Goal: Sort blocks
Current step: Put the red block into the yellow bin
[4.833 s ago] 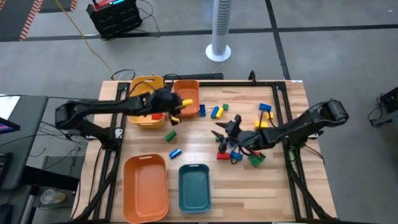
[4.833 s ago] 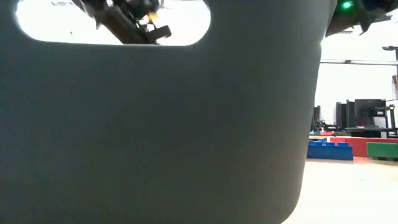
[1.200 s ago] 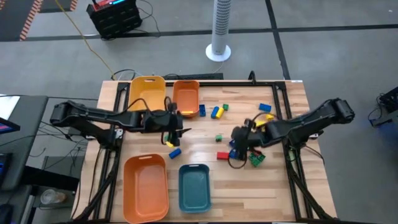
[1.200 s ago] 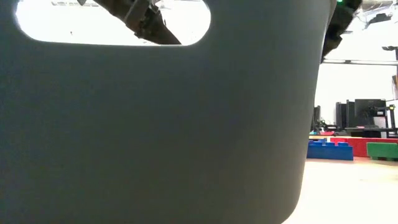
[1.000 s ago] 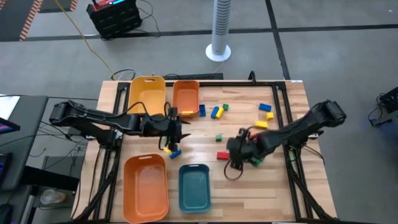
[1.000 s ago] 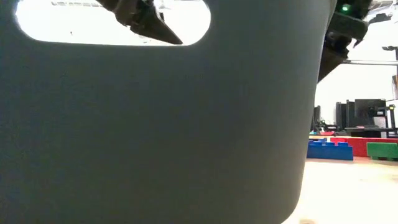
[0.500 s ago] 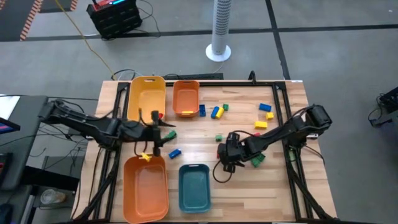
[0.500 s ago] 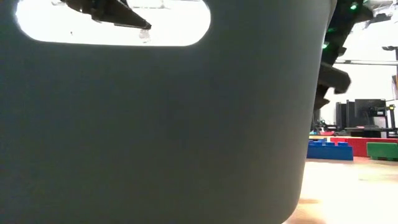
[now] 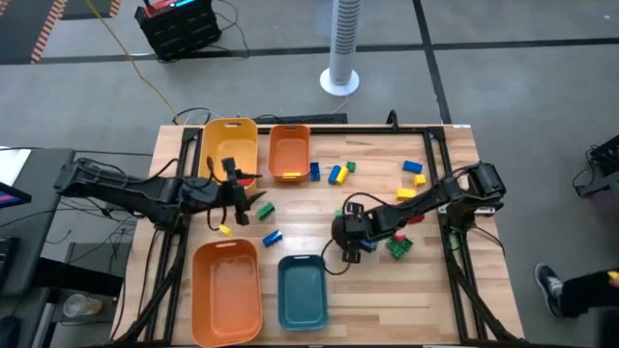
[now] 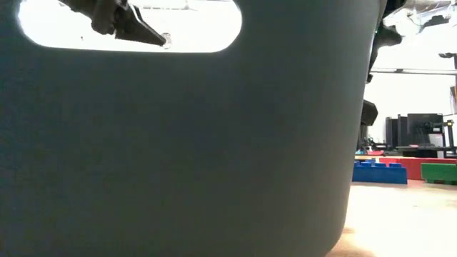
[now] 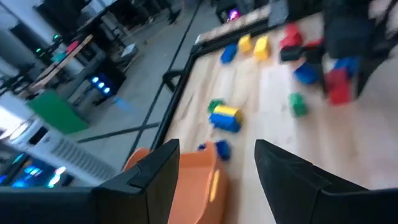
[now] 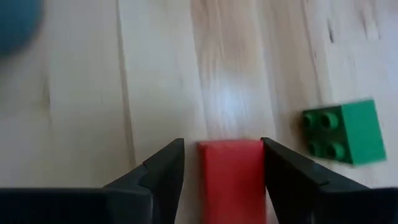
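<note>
**Mia:** Two arms are over the wooden surface [image 9: 319,208]. Where is the right end effector [image 9: 345,235]?

**Ben:** It is low in the middle of the surface, just right of the teal bin [image 9: 302,291]. Its two fingers [image 12: 163,171] are closing around a red block [image 12: 232,177]. A small green block [image 12: 346,132] lies near it on the wood.

**Mia:** And the left end effector [image 9: 239,200]?

**Ben:** It is on the left, near the yellow bin [image 9: 228,155] and the small orange bin [image 9: 288,152]. Its fingers [image 11: 153,177] are spread apart with nothing between them. A yellow block [image 9: 223,229] lies just by it, between the yellow bin and the big orange bin [image 9: 225,293].

**Mia:** Where are the other blocks?

**Ben:** A green block [image 9: 264,208] and a blue block [image 9: 272,237] lie close to the left end effector. More blue, yellow and green blocks [image 9: 336,173] sit at the far side, right of the small orange bin. Some lie by the right edge too, like a blue block [image 9: 412,166] there.

**Mia:** What about the low view?

**Ben:** A dark bin wall [image 10: 186,143] fills most of it.
</note>
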